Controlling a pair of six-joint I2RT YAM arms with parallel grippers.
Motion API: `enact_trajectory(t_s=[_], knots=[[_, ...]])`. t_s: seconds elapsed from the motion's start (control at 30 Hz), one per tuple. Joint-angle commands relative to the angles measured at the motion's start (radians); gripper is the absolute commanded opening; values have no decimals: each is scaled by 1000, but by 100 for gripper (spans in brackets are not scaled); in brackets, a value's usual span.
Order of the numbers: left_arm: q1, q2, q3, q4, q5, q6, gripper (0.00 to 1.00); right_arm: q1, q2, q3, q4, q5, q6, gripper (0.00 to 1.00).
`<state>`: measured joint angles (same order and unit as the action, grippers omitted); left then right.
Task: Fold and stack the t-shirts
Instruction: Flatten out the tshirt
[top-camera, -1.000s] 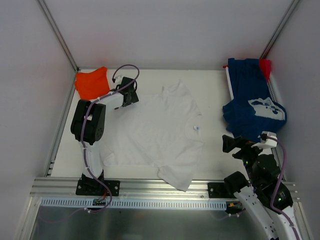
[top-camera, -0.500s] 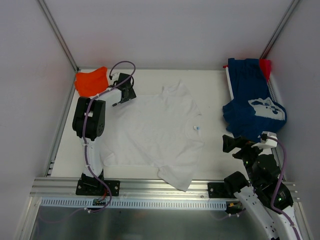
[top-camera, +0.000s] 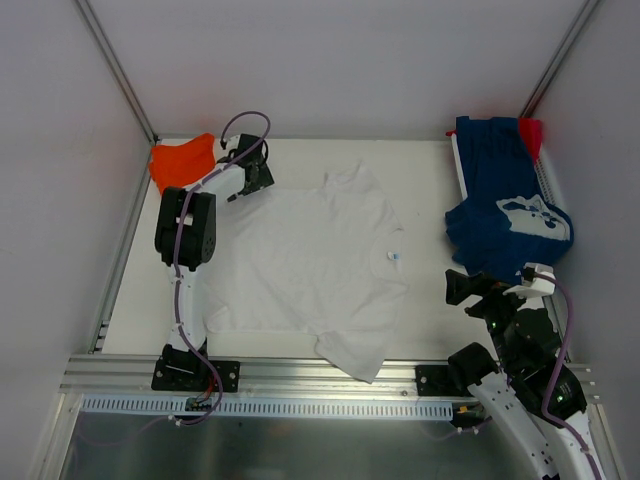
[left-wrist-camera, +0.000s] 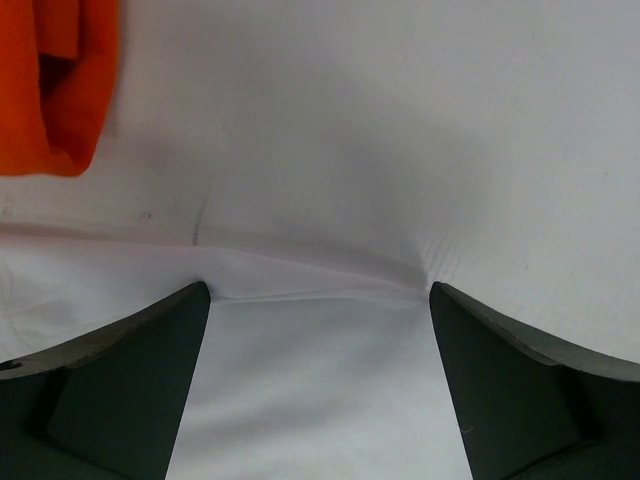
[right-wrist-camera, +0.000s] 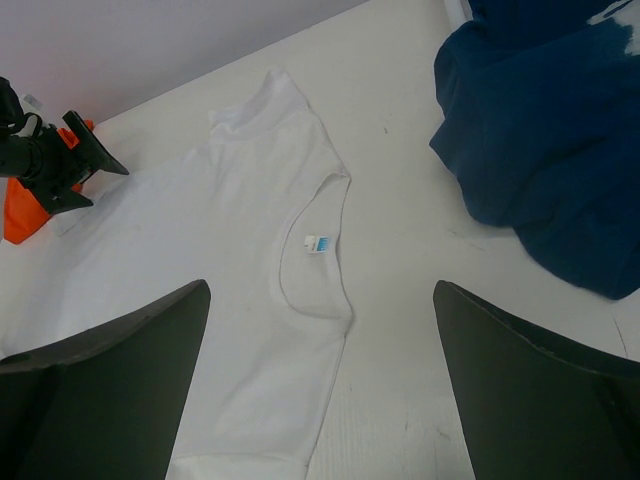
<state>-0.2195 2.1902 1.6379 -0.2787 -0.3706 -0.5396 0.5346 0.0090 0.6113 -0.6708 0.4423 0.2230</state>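
The white t-shirt (top-camera: 310, 265) lies spread flat mid-table, its collar with a blue tag towards the right. My left gripper (top-camera: 254, 178) is open at its far left corner. In the left wrist view the shirt's edge (left-wrist-camera: 310, 380) lies between the open fingers (left-wrist-camera: 120, 390) of the gripper (left-wrist-camera: 315, 300). The orange shirt (top-camera: 182, 163) is bunched at the back left, just beyond it, and shows in the left wrist view (left-wrist-camera: 55, 85). The navy shirt (top-camera: 505, 205) with white print is heaped at the right, the red one (top-camera: 531, 132) behind it. My right gripper (top-camera: 468, 290) is open and empty, near the navy heap.
A white ribbed rack (top-camera: 548, 185) lies under the navy shirt by the right wall. White walls with metal posts close the table at the left, back and right. An aluminium rail (top-camera: 330, 375) runs along the near edge; the white shirt's near sleeve overhangs it.
My left gripper has moved farther back and slightly left along the white shirt's far left corner, towards the orange shirt. The right arm has not moved.
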Motion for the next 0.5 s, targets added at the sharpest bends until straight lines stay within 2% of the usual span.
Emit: enact_trajectory(t_s=[0.0, 0.1, 0.3, 0.47], knots=[[40, 34, 100, -74, 47, -2, 94, 8, -161, 2, 13, 26, -19, 99], [54, 60, 155, -76, 47, 9, 95, 13, -164, 2, 14, 29, -20, 99], [94, 160, 359, -102, 58, 81, 98, 31, -172, 4, 8, 36, -16, 100], [155, 279, 606, -102, 93, 190, 99, 54, -172, 4, 7, 55, -16, 99]])
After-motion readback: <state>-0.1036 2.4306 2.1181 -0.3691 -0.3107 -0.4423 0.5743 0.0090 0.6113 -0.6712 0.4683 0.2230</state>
